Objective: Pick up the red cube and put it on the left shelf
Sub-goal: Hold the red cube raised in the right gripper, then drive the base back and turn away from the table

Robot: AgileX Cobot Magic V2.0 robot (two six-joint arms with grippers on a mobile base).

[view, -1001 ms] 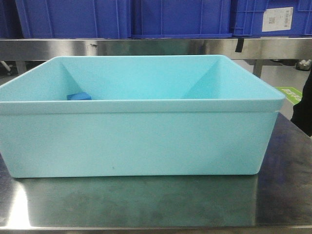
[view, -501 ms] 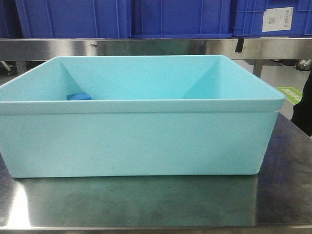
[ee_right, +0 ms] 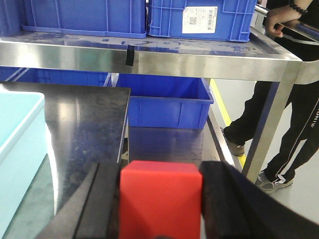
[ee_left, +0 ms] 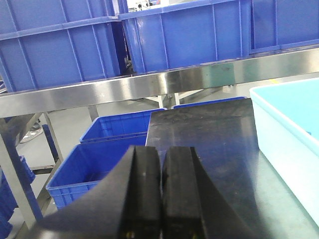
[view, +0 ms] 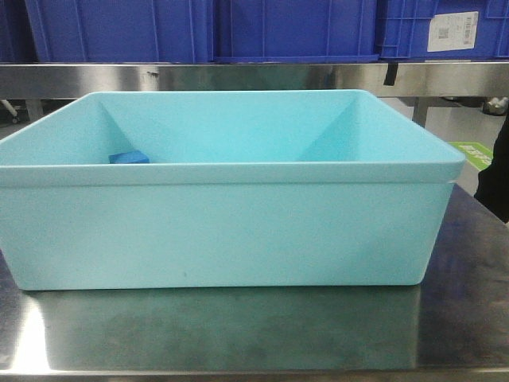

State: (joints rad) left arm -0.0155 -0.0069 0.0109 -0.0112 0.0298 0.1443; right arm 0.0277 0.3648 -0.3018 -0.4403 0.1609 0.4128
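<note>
Two black fingers (ee_right: 99, 209) of my right gripper (ee_right: 160, 169) are clamped on the red plastic cube (ee_right: 160, 204), one against each side face. The cube fills the bottom of the right wrist view. Its underside is out of frame, so I cannot tell whether it touches anything below.

Ahead of the cube, and well apart from it, stands the tiered brushed-steel rack (ee_right: 164, 59). Large blue plastic crates (ee_right: 84, 17) sit on its upper level and another on a lower level. One upper crate carries a white label (ee_right: 199, 19). A person in dark trousers (ee_right: 291, 114) stands at the rack's right end, with a hand at the top rail.

To the cube's left is the flat steel table (ee_right: 84, 124), with a corner of the pale turquoise plastic tub (ee_right: 15, 124) on it.

My left gripper (ee_left: 162, 152) is clenched on nothing, its two pads pressed flat together. It hangs near the table's left edge, beside the tub.

In the front view the tub sits square on the table. A small blue block (view: 129, 157) lies inside it near the left wall.
</note>
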